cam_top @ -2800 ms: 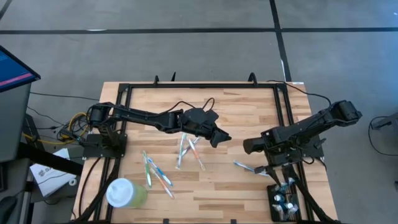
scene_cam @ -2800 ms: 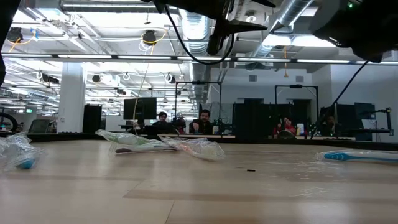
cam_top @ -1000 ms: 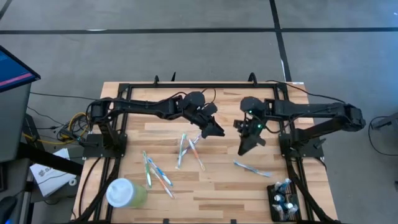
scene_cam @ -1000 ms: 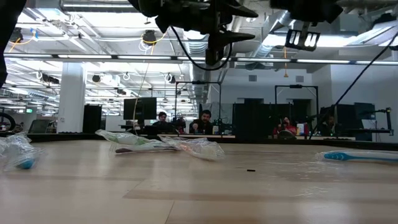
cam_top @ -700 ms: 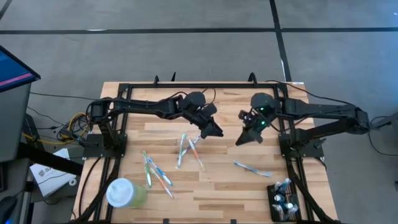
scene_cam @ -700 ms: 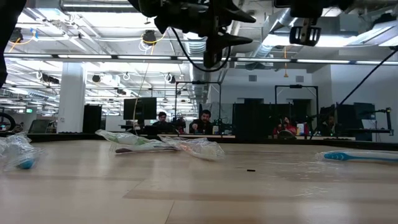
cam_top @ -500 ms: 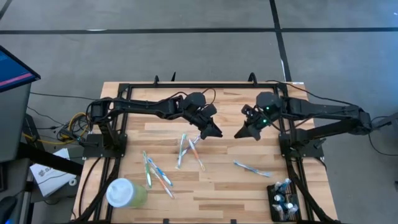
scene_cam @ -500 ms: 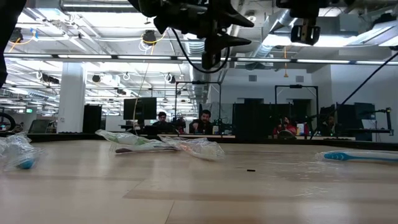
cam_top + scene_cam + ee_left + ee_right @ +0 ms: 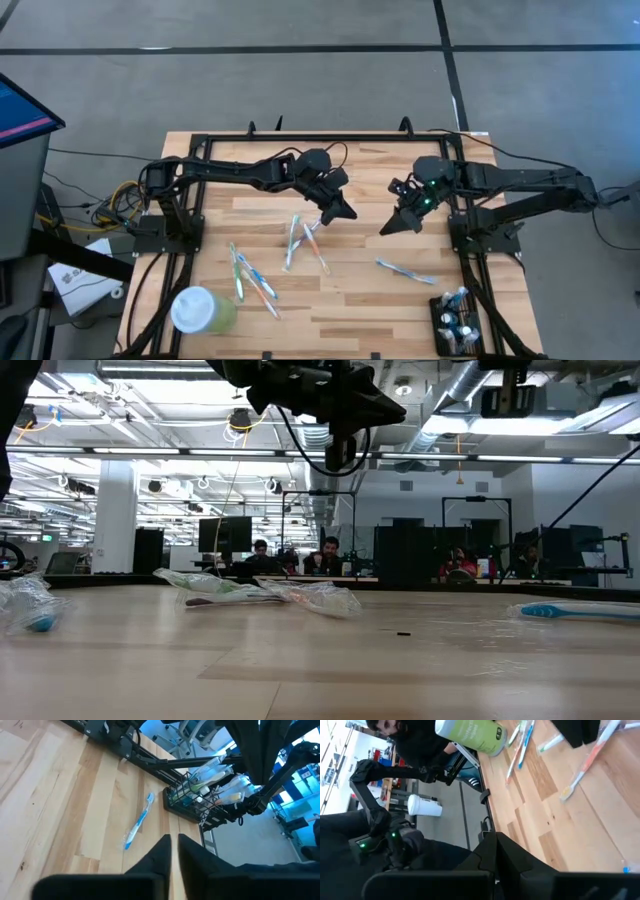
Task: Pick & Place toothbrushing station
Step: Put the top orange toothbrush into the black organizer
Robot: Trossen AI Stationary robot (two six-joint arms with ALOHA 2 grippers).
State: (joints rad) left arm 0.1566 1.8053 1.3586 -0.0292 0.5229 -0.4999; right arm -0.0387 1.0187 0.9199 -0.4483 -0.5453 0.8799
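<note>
Station [image 9: 456, 325] sitting at the near right corner of the table [image 9: 400, 300], already bristling with brushes, well apart from both arms; left gripper [image 9: 345, 212] hovering above the middle of the table, fingers together and clamped on nothing; right gripper [image 9: 390, 227] hanging just across from it, fingers likewise together and empty. Judging the next pick: spreading the fingers first, then descending squarely over one brush; favouring the lone blue toothbrush [image 9: 405, 270] lying clear for the right arm, leaving the tangled cluster [image 9: 303, 240] to the left; gripping mid-handle, keeping the two arms apart; steering clear of the green cup [image 9: 203, 310].
</note>
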